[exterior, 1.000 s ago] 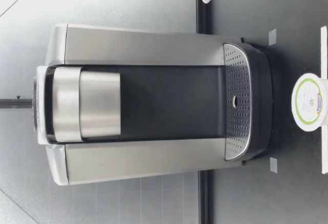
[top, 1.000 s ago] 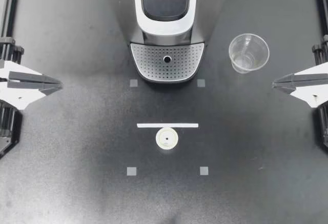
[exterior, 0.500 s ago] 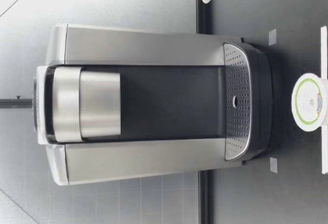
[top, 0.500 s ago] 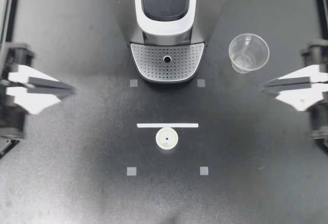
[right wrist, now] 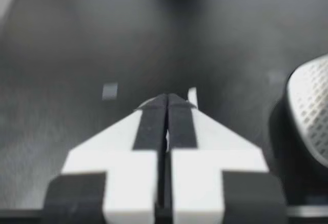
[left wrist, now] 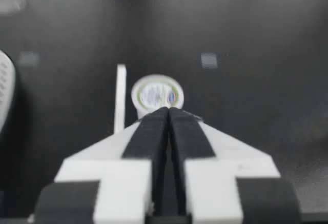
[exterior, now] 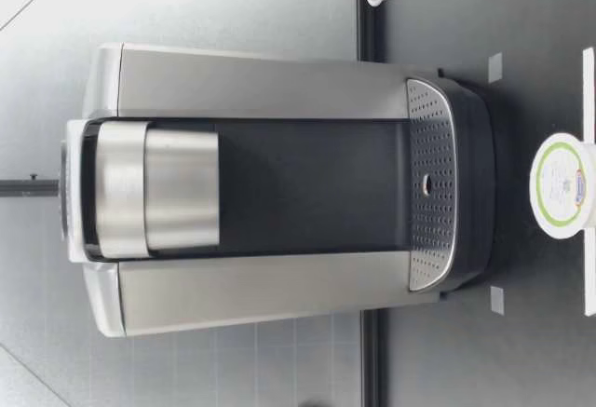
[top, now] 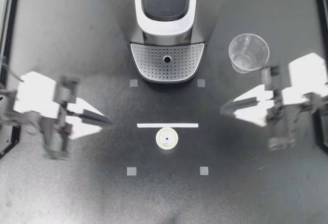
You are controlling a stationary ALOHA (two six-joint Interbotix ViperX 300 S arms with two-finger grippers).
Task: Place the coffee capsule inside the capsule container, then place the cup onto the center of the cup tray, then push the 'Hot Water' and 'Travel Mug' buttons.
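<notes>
Capsule point(top: 167, 139) sits on the surface point(top: 77, 193), with our left hand point(top: 105, 120) to one side of it and our right hand point(top: 228, 106) to the other, both pinched closed, holding nothing.

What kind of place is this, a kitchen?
Probably a robot lab, not a kitchen: a black table with taped square marks, a coffee machine, and my left tool and right tool over it.

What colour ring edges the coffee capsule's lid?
Green, on the round white capsule; low view shows best.
</notes>
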